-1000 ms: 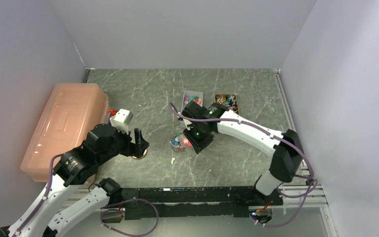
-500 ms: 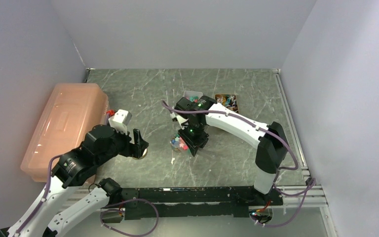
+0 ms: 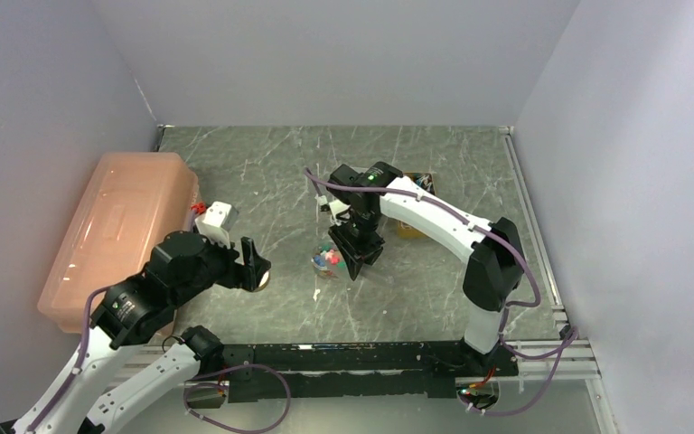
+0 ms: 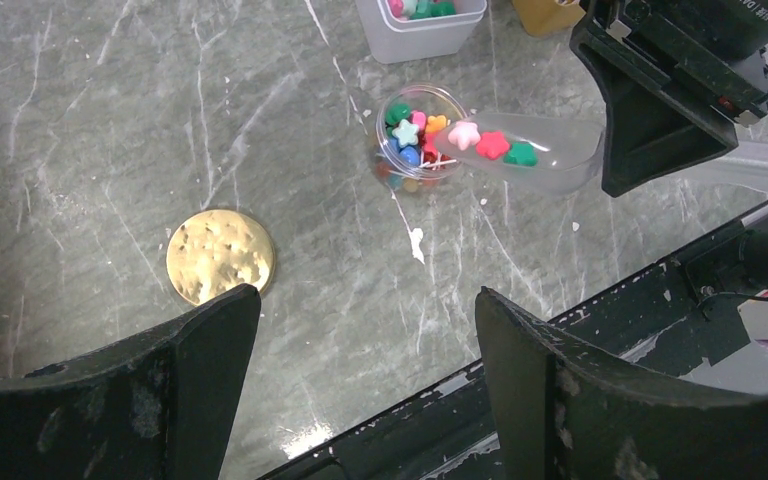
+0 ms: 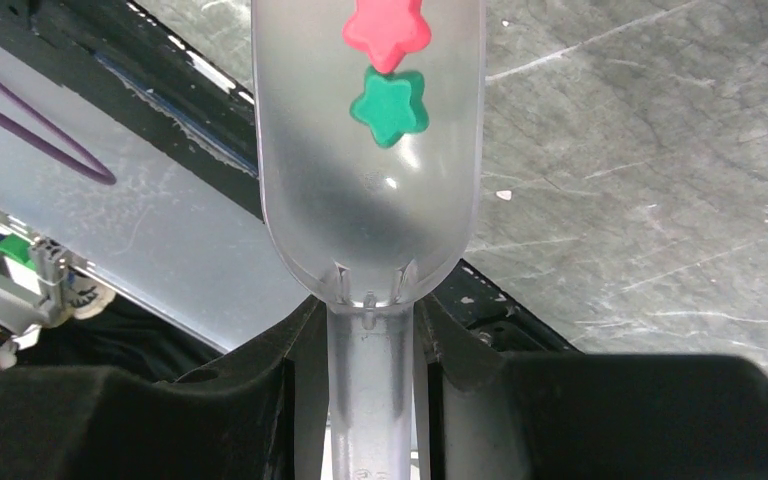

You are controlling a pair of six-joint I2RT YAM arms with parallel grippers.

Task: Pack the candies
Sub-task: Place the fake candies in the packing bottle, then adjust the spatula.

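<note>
white arm links [image 3: 434, 213], black joints [image 3: 181, 262], purple cables [image 3: 286, 393], small green light [image 3: 372, 177], scuffed matte black jaws

Left arm [image 3: 117, 312] comes up from the near-left corner, wrist bent. Left gripper [image 4: 365, 300] points down and to the right, with its fingers [image 4: 200, 340] spread wide and nothing between them. Right arm [image 3: 434, 217] is folded at the elbow, forearm running far-left, and the wrist is turned back toward the near edge. Right gripper [image 5: 370, 345] has its fingers [image 5: 295, 360] clamped on the handle of a clear scoop [image 5: 370, 210]. The scoop's bowl sticks out straight ahead of the fingertips.
</note>
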